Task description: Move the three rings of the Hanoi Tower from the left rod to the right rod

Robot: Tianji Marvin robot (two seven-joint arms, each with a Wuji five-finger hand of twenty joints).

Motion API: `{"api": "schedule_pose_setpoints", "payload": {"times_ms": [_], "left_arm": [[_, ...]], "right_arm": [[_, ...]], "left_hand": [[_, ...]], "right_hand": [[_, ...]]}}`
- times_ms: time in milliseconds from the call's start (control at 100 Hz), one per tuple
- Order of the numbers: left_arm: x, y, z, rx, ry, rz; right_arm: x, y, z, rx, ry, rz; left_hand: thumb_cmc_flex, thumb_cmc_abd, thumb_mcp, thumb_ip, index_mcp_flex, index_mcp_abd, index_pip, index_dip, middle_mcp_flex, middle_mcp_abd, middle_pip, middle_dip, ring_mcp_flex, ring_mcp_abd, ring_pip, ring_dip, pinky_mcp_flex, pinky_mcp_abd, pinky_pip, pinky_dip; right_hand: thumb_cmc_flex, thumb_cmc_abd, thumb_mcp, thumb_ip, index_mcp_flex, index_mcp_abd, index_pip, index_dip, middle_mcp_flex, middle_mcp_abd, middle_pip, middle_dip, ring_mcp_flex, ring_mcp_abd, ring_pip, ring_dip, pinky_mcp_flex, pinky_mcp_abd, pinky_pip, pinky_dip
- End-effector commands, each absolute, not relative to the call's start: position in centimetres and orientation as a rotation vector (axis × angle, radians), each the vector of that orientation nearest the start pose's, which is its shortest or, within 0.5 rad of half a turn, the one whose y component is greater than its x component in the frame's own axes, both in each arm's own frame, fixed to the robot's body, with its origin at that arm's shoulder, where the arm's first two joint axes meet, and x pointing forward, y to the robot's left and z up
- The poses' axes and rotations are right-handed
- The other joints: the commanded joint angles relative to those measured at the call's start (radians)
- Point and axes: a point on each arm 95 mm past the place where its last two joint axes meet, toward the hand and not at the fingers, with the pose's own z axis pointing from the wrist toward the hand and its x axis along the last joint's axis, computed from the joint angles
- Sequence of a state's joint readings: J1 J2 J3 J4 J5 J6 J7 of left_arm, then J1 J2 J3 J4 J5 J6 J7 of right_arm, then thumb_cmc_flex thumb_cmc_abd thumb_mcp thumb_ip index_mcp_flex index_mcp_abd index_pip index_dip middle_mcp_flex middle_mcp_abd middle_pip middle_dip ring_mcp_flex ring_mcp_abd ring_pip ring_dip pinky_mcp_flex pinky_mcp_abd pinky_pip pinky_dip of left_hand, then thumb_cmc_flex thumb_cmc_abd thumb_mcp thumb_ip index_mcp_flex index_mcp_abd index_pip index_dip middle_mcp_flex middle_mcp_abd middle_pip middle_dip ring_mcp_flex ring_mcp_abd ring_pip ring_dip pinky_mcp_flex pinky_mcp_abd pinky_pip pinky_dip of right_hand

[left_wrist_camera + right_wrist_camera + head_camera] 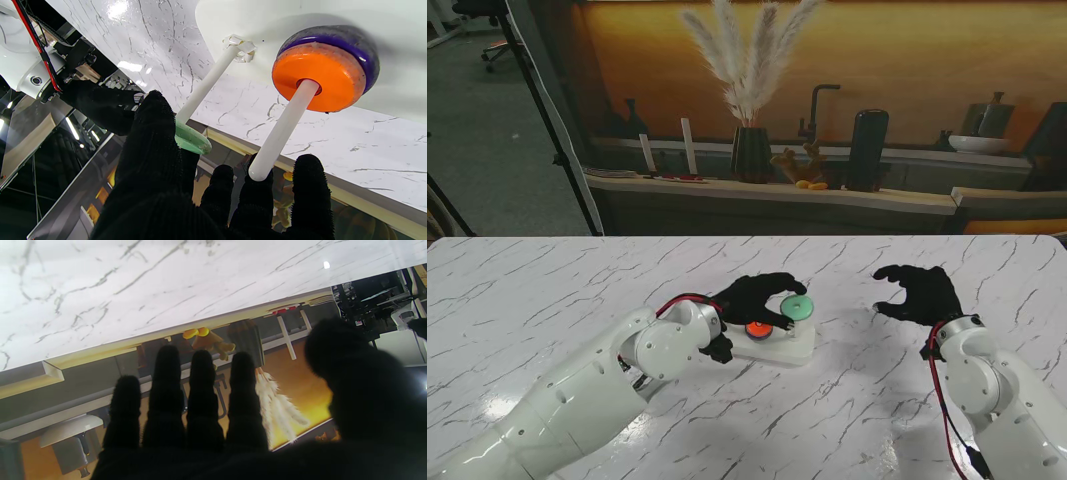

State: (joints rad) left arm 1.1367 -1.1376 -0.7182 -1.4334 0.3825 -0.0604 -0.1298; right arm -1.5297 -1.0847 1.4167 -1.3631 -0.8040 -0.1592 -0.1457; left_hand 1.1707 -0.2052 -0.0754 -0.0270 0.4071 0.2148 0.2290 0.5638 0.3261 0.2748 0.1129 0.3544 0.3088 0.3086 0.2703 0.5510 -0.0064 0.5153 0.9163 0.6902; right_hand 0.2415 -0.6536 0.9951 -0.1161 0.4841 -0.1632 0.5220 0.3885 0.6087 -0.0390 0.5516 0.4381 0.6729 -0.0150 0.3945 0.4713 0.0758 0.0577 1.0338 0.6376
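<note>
Left robot hand (173,186) grips green ring (193,141); right robot hand (922,293) hovers empty

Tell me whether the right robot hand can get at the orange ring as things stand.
Probably not: the left robot hand arches over the orange ring, and the right robot hand hangs apart, open.

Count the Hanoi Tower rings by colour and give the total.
Green ring: 1, held by the left robot hand near the top of a rod
Orange ring: 1, on the neighbouring rod
Purple ring: 1, under the orange one
Total: 3
</note>
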Motion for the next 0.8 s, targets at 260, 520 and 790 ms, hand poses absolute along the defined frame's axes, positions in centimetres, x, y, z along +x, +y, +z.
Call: {"api": "schedule_pose_setpoints", "payload": {"times_ms": [260, 520, 790], "left_arm": [[43.37, -14.86, -31.09, -1.49, 1.851, -1.921], [43.4, -14.87, -31.39, -1.502, 1.855, -1.909], [43.46, -14.88, -31.89, -1.491, 1.86, -1.886]], "right_arm": [[42.29, -11.13, -34.38, 1.403, 1.209, 1.513], [42.25, -11.17, -34.43, 1.406, 1.206, 1.511], [42.22, -11.27, -34.44, 1.407, 1.201, 1.509]], "left_hand": [[0.088, 0.056, 0.065, 0.009, 0.09, -0.077, 0.117, 0.069, 0.018, -0.01, 0.0, 0.005, 0.018, -0.005, 0.018, 0.016, -0.009, 0.023, 0.042, 0.005], [0.092, 0.052, 0.066, 0.01, 0.092, -0.076, 0.119, 0.07, 0.018, -0.01, 0.001, 0.006, 0.019, -0.006, 0.02, 0.017, -0.007, 0.023, 0.046, 0.006], [0.084, 0.038, 0.069, 0.02, 0.086, -0.072, 0.105, 0.052, 0.017, -0.01, 0.004, 0.007, 0.018, -0.005, 0.023, 0.019, -0.005, 0.023, 0.05, 0.007]], "right_hand": [[-0.003, 0.012, 0.018, 0.036, -0.008, -0.017, 0.003, 0.015, 0.003, -0.001, 0.001, -0.008, -0.017, 0.002, 0.004, -0.006, -0.008, 0.317, 0.013, -0.008], [-0.002, 0.012, 0.018, 0.036, -0.007, -0.017, 0.004, 0.015, 0.002, -0.001, 0.0, -0.008, -0.018, 0.003, 0.004, -0.006, -0.009, 0.316, 0.012, -0.008], [-0.002, 0.011, 0.018, 0.036, -0.006, -0.017, 0.004, 0.015, 0.002, -0.002, 0.001, -0.008, -0.017, 0.002, 0.005, -0.006, -0.009, 0.318, 0.013, -0.008]]}}
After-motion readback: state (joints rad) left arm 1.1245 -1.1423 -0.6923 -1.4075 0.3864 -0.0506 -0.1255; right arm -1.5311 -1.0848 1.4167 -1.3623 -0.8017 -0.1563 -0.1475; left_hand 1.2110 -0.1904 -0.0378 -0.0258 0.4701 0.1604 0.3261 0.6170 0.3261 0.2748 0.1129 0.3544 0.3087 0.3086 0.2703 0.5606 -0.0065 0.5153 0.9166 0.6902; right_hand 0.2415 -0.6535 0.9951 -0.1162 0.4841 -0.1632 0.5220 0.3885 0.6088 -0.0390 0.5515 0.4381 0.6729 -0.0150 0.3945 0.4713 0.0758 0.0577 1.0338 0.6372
